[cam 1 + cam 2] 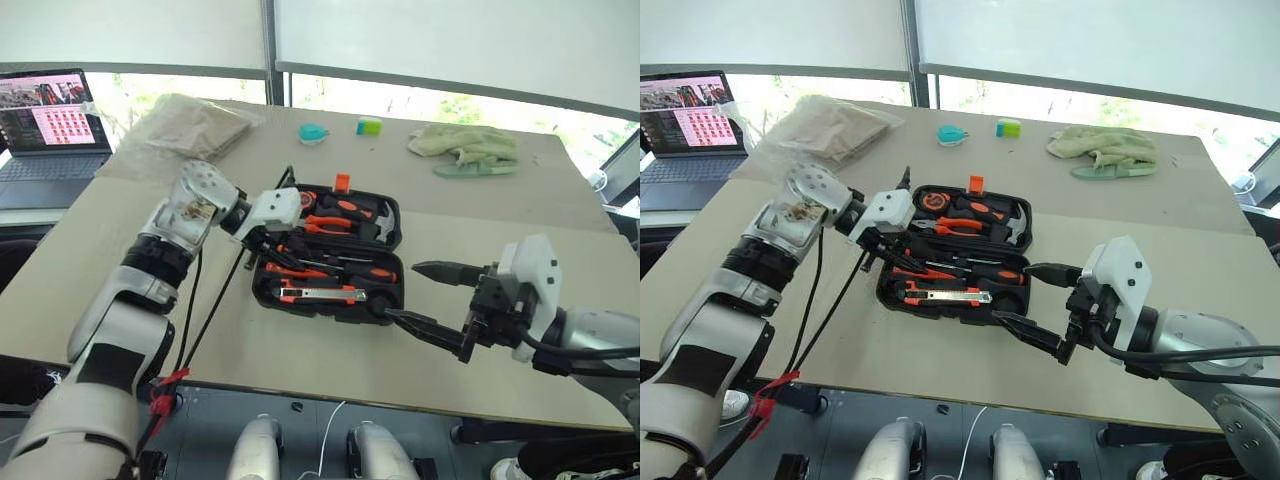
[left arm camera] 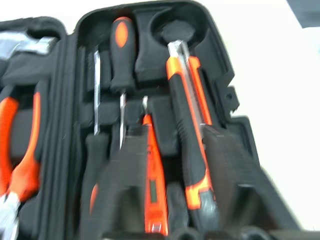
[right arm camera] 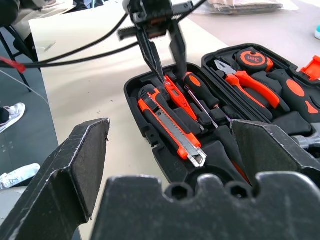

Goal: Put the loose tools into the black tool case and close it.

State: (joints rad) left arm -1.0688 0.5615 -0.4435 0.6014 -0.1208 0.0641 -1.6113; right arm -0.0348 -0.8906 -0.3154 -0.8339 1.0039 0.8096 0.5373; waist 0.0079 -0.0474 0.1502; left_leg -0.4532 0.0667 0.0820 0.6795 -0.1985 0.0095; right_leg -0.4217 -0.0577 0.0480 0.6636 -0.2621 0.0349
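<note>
The black tool case (image 1: 258, 285) lies open at the table's middle, its orange latch upright at the far edge. In its near half lie the utility knife (image 1: 320, 295), a slim orange tester screwdriver (image 3: 176, 95) and a black-and-orange screwdriver (image 3: 197, 87). My left gripper (image 3: 171, 74) hovers just above the tester's end, fingers a little apart and nothing held. At the case's right end my right gripper (image 1: 402, 292) is wide open and empty.
Pliers (image 3: 250, 82), a tape measure (image 3: 252, 59) and a hammer (image 1: 380, 228) fill the case's far half. A clear bag of beige material (image 1: 190, 125) and a laptop (image 1: 50, 125) are at the far left. A green cloth (image 1: 465, 145) is at the far right. Cables (image 1: 200, 310) hang under my left arm.
</note>
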